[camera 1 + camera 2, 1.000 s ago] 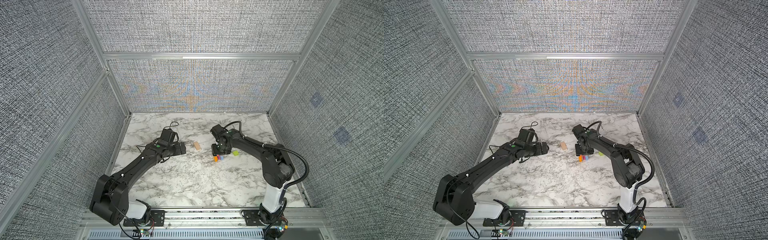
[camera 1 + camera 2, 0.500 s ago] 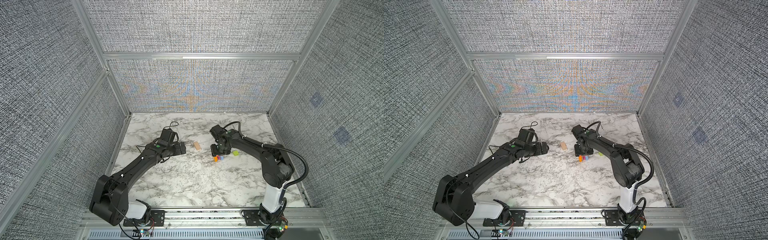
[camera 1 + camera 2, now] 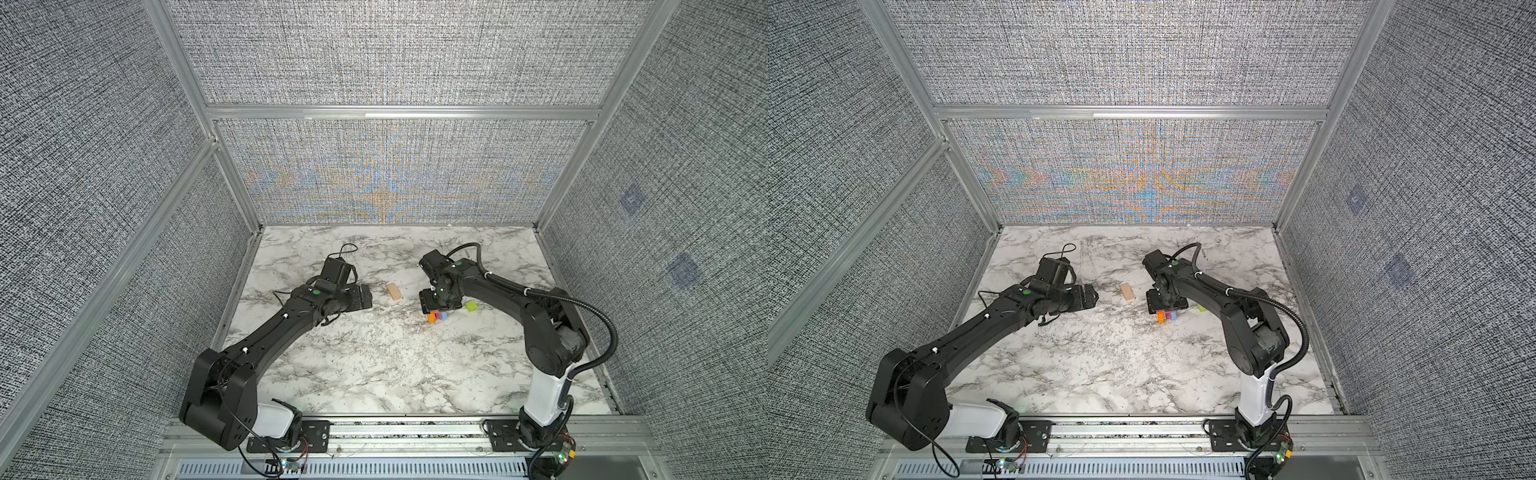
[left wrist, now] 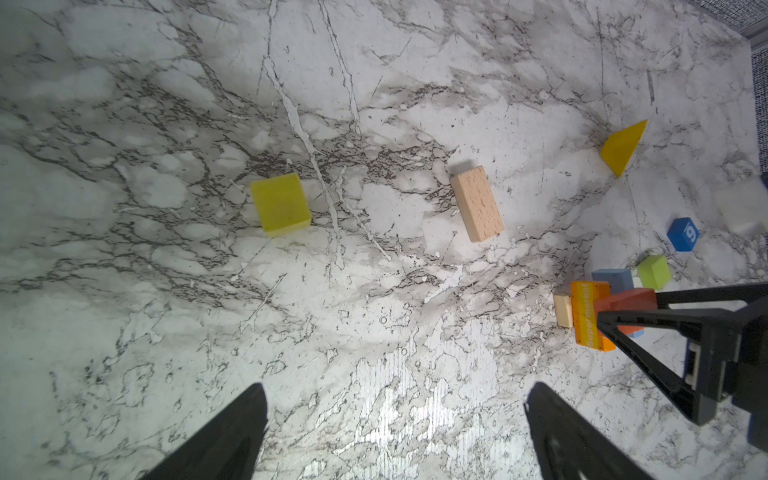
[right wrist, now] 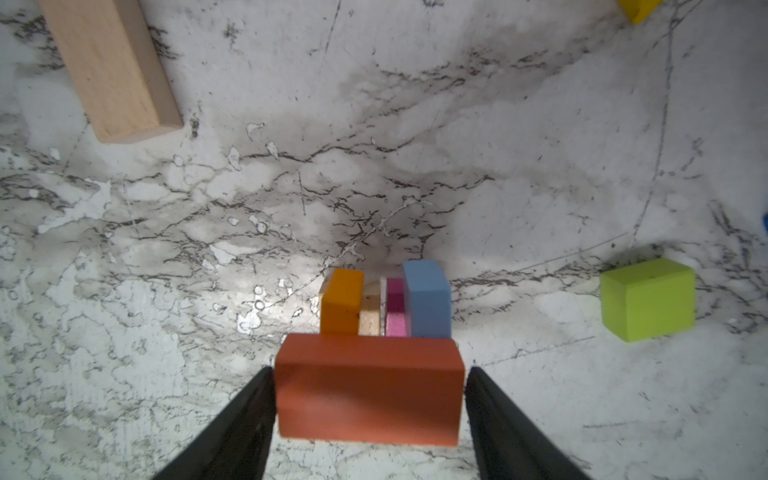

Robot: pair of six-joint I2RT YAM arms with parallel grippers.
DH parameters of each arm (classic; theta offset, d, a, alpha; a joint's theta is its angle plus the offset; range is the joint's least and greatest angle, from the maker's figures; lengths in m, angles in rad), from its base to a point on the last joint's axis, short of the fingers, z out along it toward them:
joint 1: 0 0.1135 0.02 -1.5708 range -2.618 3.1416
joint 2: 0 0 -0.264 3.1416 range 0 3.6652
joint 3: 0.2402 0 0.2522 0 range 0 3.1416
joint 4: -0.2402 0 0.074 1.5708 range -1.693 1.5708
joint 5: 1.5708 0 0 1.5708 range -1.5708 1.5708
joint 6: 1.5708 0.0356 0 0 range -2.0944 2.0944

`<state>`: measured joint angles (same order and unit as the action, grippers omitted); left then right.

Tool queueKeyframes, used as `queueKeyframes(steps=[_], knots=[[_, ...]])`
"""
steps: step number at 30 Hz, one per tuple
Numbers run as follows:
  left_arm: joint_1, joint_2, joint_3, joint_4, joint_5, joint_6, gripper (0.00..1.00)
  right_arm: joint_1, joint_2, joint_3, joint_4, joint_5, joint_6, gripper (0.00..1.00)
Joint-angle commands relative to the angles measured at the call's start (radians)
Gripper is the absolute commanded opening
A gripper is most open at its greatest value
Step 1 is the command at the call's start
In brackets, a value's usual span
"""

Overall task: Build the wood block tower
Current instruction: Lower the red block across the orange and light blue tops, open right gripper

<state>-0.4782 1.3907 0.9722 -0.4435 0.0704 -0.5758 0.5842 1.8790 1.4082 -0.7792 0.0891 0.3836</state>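
The tower is a row of upright blocks, orange, bare wood, magenta and light blue, with a red-orange bar lying across their tops. My right gripper straddles that bar end to end. A thin gap shows at one finger, so it is open around the bar. In both top views the right gripper hangs over the tower. My left gripper is wide open and empty above bare marble, left of the wood bar.
Loose blocks lie around: a yellow cube, a bare wood bar, a yellow wedge, a blue numbered cube and a lime green cube beside the tower. Mesh walls enclose the marble table.
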Motion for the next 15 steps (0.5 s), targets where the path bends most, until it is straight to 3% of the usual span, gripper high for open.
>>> queueKeyframes(steps=[1,15], knots=[[-0.001,-0.006,0.003,0.004,-0.006,0.005,0.98,0.002,-0.011,-0.003,-0.024,0.015,-0.007,0.74],[0.000,-0.001,0.022,-0.013,-0.015,0.011,0.99,0.000,-0.037,0.000,-0.040,0.039,-0.026,0.74]])
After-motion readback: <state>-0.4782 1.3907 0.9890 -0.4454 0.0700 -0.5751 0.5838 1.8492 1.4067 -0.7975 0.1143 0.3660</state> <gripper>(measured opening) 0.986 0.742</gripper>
